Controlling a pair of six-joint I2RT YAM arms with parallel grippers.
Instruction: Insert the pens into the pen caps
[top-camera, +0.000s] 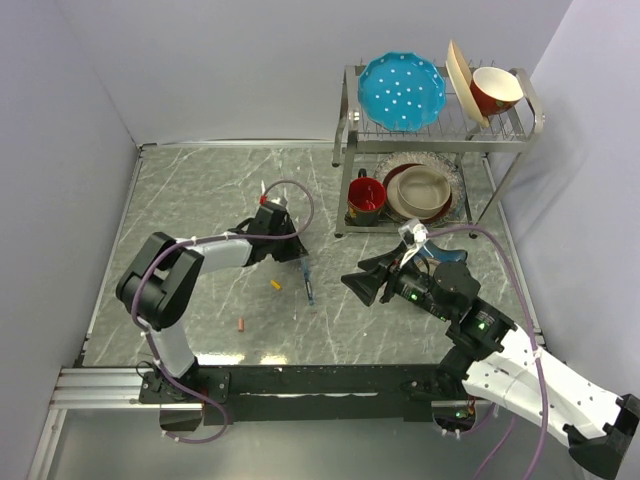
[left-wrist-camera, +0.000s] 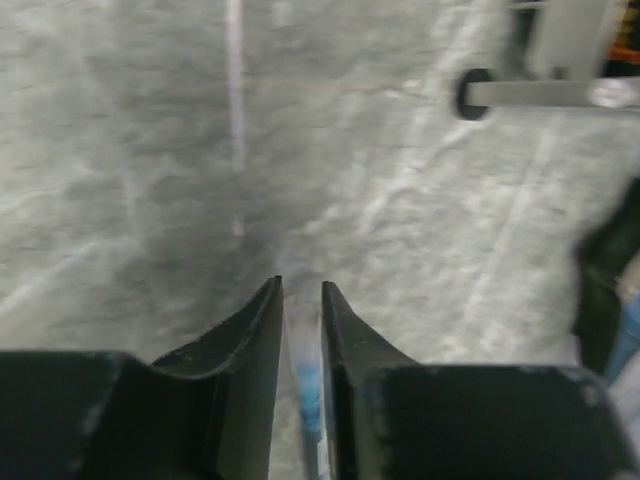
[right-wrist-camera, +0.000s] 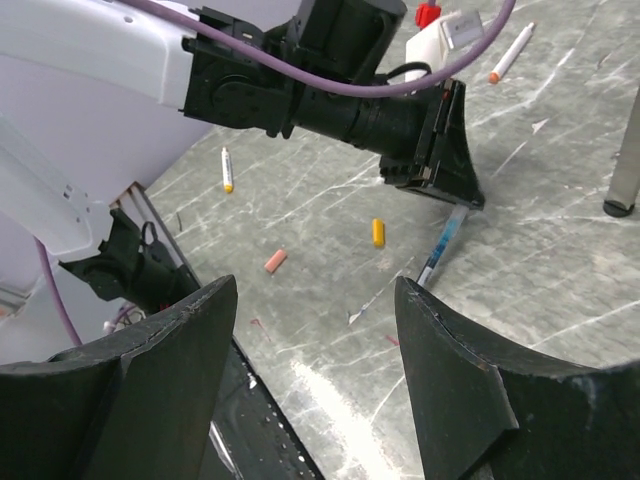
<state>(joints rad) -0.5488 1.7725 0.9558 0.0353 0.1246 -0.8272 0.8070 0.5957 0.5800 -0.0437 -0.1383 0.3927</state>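
1. The left gripper (left-wrist-camera: 300, 292) has its jaws slightly open around the dark blue-teal stick pen (right-wrist-camera: 442, 243). The left wrist view shows the barrel filling the narrow slot between the two black fingers.
2. The pen juts out past the fingertips, with the grey marble-patterned tabletop (top-camera: 200, 190) beneath it. Its free end may be at the surface or just above it; which one cannot be told.
3. The right gripper (right-wrist-camera: 310, 340) is empty, with its jaws spread wide. In the top view it sits well above the table, near the pen's far side, with its opening facing the pen.
4. The stubby yellow-orange plastic cap (right-wrist-camera: 377, 232) lies flat on the table just beside the pen's free end, on the side away from the right gripper. Its long axis runs roughly the same way as the pen's.
5. The salmon-pink plastic cap (right-wrist-camera: 275, 261) lies further off, toward the near edge of the table.
6. Two white-barrelled pens (right-wrist-camera: 227, 168) (right-wrist-camera: 510, 52) lie well apart from all this.
7. Judgement: the yellow-orange cap is the nearer target. The pen is between it and the right gripper, so that arm must reach past the pen tip. Otherwise the left arm must grip the pen and swing the tip sideways toward the cap's mouth.
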